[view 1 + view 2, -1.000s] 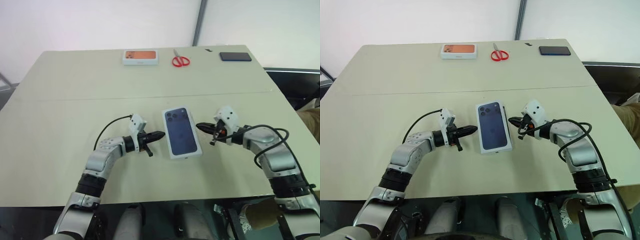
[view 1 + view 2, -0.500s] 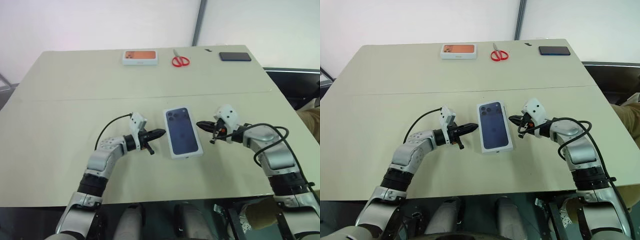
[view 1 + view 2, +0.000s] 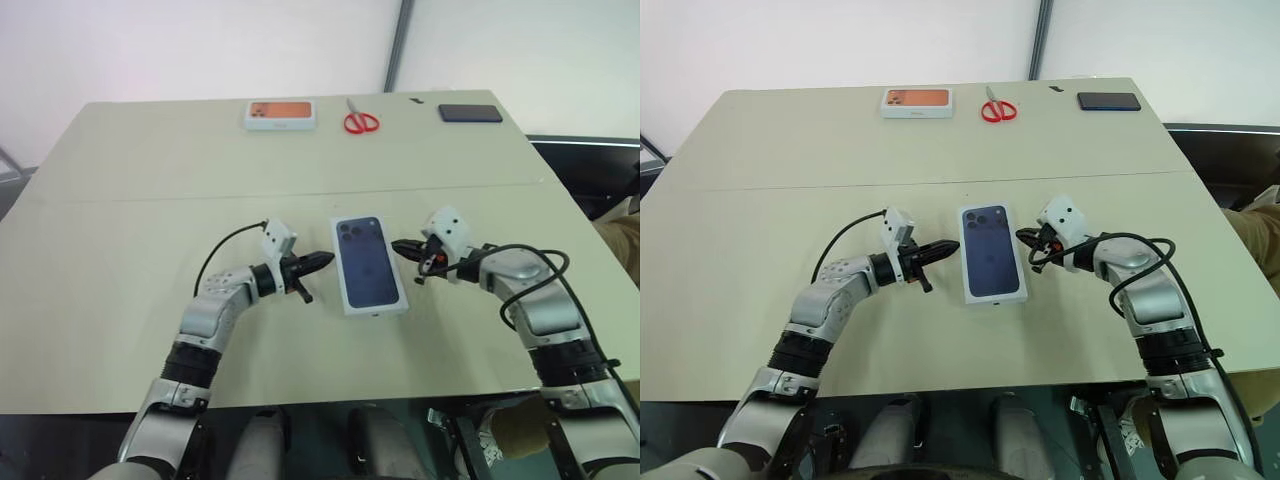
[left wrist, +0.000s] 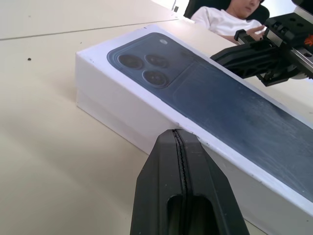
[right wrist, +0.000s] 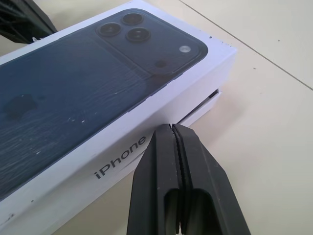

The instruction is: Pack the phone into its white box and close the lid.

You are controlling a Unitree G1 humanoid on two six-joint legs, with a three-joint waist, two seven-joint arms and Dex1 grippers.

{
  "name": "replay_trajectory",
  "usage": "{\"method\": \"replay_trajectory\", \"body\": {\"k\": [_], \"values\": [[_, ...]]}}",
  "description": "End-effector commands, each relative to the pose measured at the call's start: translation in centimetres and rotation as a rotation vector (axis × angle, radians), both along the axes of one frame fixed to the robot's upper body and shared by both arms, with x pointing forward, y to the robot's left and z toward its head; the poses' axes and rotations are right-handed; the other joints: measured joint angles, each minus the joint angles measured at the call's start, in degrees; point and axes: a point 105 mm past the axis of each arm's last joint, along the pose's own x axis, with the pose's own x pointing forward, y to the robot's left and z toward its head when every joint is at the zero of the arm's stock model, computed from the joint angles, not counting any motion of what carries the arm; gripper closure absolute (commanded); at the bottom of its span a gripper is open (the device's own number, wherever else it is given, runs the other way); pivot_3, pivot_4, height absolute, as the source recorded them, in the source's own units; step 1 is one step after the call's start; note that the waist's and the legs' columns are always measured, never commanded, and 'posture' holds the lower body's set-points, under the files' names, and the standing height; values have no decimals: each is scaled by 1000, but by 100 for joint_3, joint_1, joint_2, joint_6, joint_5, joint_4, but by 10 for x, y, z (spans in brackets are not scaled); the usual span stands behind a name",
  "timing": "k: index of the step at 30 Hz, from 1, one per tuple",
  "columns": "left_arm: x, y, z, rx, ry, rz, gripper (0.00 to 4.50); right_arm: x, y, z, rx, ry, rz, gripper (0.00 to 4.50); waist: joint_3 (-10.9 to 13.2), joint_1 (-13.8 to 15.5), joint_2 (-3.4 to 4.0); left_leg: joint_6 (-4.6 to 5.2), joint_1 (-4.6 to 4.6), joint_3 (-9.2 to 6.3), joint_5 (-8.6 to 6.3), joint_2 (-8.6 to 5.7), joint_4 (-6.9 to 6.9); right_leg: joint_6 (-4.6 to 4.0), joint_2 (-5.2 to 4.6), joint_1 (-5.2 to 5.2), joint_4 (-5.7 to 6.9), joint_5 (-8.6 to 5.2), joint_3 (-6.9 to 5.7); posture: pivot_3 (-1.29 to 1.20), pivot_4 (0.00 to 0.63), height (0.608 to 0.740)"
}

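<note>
A closed white box [image 3: 371,263] is seen lying near the middle of the desk [image 3: 120,300], somewhat toward the front edge, with its long sides running front to back. The lid [image 5: 161,95], printed on top with a dark blue phone picture, is seated over the tray, and in the right wrist view a thin strip of the tray's rim [image 5: 208,105] is left showing beneath the lid's wall at one corner, so the lid is judged not quite pressed home. The phone itself cannot be seen; it is presumably inside, though that cannot be confirmed.

The left gripper [image 3: 322,261] is held just beside the box's left long side and the right gripper [image 3: 401,247] just beside its right long side, each pointed inward at the box. Both pairs of fingers are clenched together and nothing is grasped. Whether the tips are touching the walls cannot be told. This bracketing stance is judged to serve for squaring or steadying the box from both sides while the lid is settled.

Along the far edge of the desk, an orange-topped box [image 3: 281,114], red scissors [image 3: 361,120] and a black slab [image 3: 470,113] are left well apart from the work.
</note>
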Motion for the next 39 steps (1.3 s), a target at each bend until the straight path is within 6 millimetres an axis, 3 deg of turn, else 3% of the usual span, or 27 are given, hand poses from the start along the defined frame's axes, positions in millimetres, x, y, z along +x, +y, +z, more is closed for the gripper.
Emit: {"method": "replay_trajectory", "body": {"k": [1, 8, 20, 26, 30, 35, 39], "values": [[3, -5, 14, -23, -47, -8, 4500, 6, 6, 17, 3, -64, 13, 4458, 0, 1, 0, 0, 0, 0, 0, 0, 0, 0, 0, 0, 0, 0, 0, 0, 150, 740], [7, -2, 17, -21, -55, 2, 4500, 10, -3, 13, -62, -76, -18, 4458, 0, 1, 0, 0, 0, 0, 0, 0, 0, 0, 0, 0, 2, 0, 0, 0, 150, 740], [4, 1, 17, -30, -57, 14, 4500, 16, -11, 29, -66, -145, -58, 4458, 0, -5, 0, 0, 1, 0, 0, -1, 0, 0, -1, 0, 5, 0, 0, 0, 150, 740], [19, 9, 43, -80, -119, 82, 4500, 28, -14, 48, 3, -202, -121, 4458, 0, 2, 0, -2, 1, -1, 1, -1, 1, 0, -1, -1, 8, 0, 0, 0, 150, 740], [25, 4, 51, -91, -144, 85, 4500, 30, -7, 54, 46, -215, -104, 4458, 0, 5, 0, -2, 1, 0, 1, -3, 1, 0, -2, 0, 8, 1, 0, 0, 150, 740], [30, -3, 51, -97, -148, 87, 4500, 21, 12, 37, 31, -164, -17, 4458, 0, -2, 0, -2, 1, 0, 1, -3, 1, 0, -2, 0, 9, 1, 0, 0, 150, 740], [30, -8, 33, -51, -112, 74, 4500, 22, 10, 16, -47, -115, -36, 4458, -1, -15, 0, -2, 3, 0, 1, -2, 0, 0, -1, -1, 13, 1, 0, 0, 150, 740]]}}
